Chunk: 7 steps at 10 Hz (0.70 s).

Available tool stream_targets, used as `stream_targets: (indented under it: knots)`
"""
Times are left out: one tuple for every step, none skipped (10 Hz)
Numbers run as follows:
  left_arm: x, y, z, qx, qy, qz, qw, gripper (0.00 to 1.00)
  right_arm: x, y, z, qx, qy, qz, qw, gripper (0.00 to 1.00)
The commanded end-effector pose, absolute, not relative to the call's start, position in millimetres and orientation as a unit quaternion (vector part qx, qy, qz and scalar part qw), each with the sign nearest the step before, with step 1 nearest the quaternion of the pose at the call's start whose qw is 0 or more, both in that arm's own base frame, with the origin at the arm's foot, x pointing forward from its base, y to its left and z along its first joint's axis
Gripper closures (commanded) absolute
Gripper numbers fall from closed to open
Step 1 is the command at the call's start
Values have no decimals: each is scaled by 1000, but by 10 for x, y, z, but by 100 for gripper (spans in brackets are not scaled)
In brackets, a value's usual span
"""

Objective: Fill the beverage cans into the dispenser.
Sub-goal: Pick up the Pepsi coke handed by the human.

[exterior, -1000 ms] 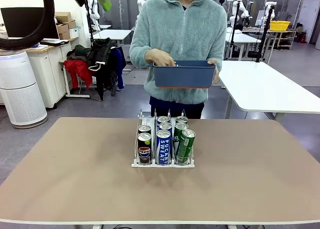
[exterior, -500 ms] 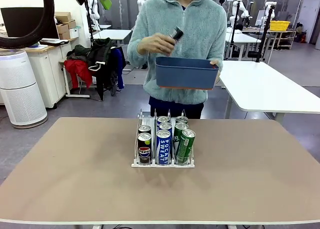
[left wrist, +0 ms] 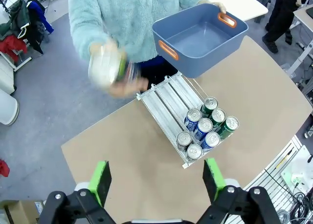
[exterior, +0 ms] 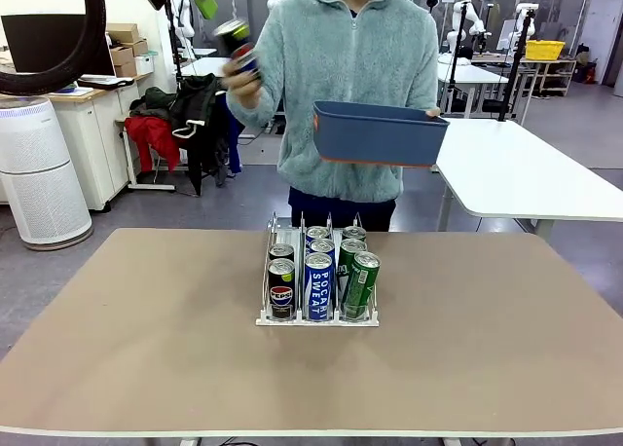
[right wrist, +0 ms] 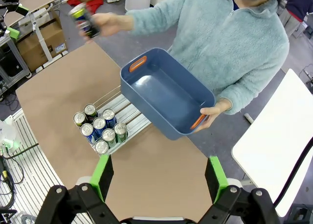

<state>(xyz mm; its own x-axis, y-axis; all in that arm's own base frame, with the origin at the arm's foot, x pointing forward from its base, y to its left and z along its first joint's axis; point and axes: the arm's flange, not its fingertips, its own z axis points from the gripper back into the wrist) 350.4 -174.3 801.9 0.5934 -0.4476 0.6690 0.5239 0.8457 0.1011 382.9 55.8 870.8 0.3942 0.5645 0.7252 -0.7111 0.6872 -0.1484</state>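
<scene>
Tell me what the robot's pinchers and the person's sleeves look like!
Both two-finger grippers, the left gripper and the right gripper, are black with bright green pads. The person's sleeves are fluffy pale teal fleece, long enough to reach the wrists.

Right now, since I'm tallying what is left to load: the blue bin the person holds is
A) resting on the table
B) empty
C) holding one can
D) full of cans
B: the right wrist view looks straight into the blue bin and its floor is bare, while the person's other hand holds a can raised off to the side.
</scene>
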Motion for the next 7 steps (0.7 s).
stream_targets:
  knots:
    - [3506,-1724,8019,-53,-359,-271,892,0,3818,564,8704,93,-392,391,828,0]
    - [3506,-1724,8019,-53,-359,-271,892,0,3818,564,8704,93,-392,391,828,0]
    - [3506,-1724,8019,-53,-359,-271,892,0,3818,564,8704,93,-392,391,828,0]
    - [3506,-1724,8019,-53,-359,-271,892,0,3818,564,8704,93,-392,391,828,0]
    - [3506,-1724,8019,-53,-359,-271,892,0,3818,564,8704,93,-392,391,828,0]
    - [3506,-1724,8019,-53,-359,-271,892,0,3818,564,8704,93,-392,391,828,0]
    - [3506,-1724,8019,-53,-359,-271,892,0,3818,564,8704,93,-392,391,828,0]
